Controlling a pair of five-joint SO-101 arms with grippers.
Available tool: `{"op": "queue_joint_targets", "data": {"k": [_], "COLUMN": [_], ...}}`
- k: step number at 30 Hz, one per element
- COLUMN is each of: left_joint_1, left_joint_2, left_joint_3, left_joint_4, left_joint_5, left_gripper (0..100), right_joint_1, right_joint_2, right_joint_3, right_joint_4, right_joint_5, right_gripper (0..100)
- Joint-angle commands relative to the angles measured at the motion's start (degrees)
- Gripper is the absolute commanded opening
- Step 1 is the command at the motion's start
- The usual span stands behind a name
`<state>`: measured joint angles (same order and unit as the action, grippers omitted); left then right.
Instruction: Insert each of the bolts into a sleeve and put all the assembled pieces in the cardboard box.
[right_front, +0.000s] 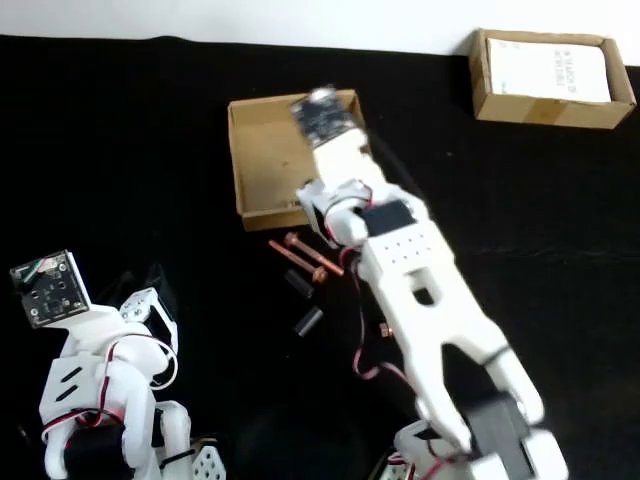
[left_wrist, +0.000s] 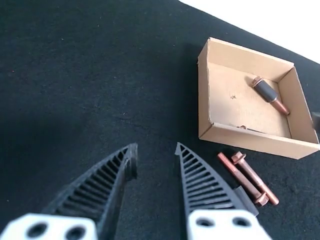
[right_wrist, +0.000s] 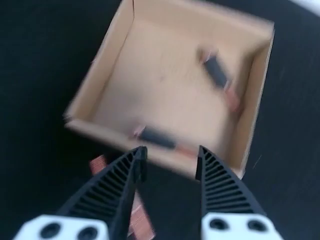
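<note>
We see the cardboard box (right_front: 262, 150) on the black table (right_front: 130, 150), toward the middle of its far edge, with the right arm stretched out over the box's near wall. The right gripper (right_wrist: 171, 152) hangs just above that wall, its jaws spread apart and holding nothing. Inside the box lie two assembled pieces, each a bolt in a black sleeve: one (right_wrist: 157, 137) close against the near wall, the other (right_wrist: 217, 75) further in, towards the far side. On the table just in front of the box, two loose copper-coloured bolts (right_front: 300, 255) lie side by side, and near them, towards the near edge, are two empty black sleeves (right_front: 297, 283) (right_front: 308, 322), a little apart from each other. The left arm sits by the near left corner of the table, and the left gripper (left_wrist: 156, 150) is also spread and empty above bare black cloth, well apart from the box. A second cardboard box (right_front: 545, 110), holding white paper, stands at the far right corner.
</note>
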<state>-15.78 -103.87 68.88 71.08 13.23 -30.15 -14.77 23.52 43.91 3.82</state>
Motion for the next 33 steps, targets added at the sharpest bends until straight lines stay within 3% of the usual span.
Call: {"op": "queue_joint_targets", "data": {"k": [1,6,11,33], "left_joint_1": [-0.48,-0.40,-0.48,-4.88], "left_joint_2": [-0.40,-0.31,-0.22,-0.22], "left_joint_3": [-0.13,0.13,1.71,13.58], "left_joint_4": [0.70,2.55,2.99,2.90], "left_joint_5": [0.09,0.09,-0.18,-4.66], "left_gripper": [14,14,14,14], "right_joint_1": [-1.71,-2.59,-6.11,-13.49], "right_joint_2": [-7.78,-8.04,-2.95,20.00], "right_joint_3": [-2.51,-2.42,-2.42,-9.89], "right_joint_4": [12.70,25.80,32.75,32.57], "right_joint_5": [-18.02,-37.10,-46.24,-47.38], "right_gripper": [14.5,14.5,14.5,14.5]}}
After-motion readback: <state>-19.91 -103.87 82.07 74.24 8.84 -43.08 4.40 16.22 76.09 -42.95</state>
